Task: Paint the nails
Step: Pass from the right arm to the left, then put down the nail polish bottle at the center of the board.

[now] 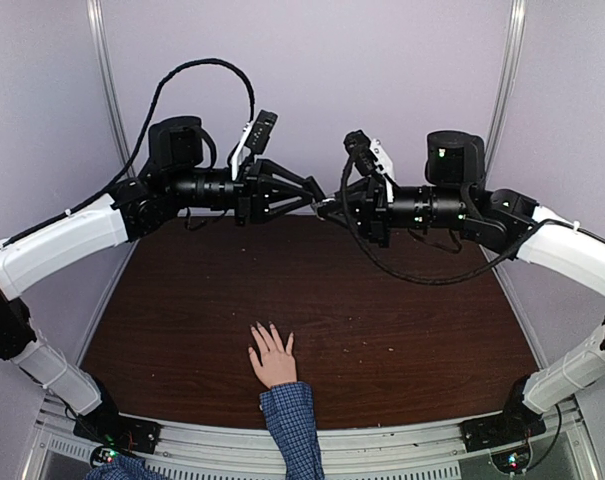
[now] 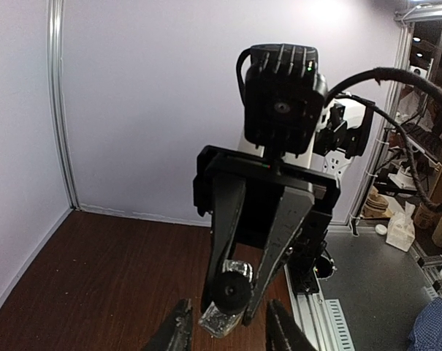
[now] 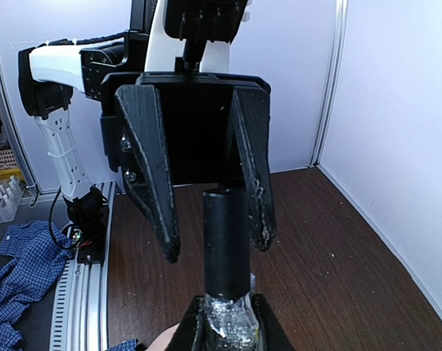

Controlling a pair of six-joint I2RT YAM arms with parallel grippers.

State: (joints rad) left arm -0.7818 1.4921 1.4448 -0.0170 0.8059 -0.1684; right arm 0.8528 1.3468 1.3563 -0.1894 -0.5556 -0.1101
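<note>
Uncapping step: the left gripper (image 3: 215, 247), fingers apart and holding nothing, flanks the black cap (image 3: 224, 219) of the polish bottle (image 3: 224, 318), which the right gripper (image 3: 222, 333) clamps shut in mid-air. The next move calls for closing on the cap and twisting. The bottle is capped and looks silvery inside, and the nails (image 1: 269, 330) rest on the table (image 1: 412, 330), well below.

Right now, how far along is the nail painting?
Done: the right fingers clamp the polish bottle above the table. In hand: the left fingers stand open either side of its black cap, which is still on. Left: uncapping and painting; the hand lies flat near the table's front edge, nails too small to judge.
</note>
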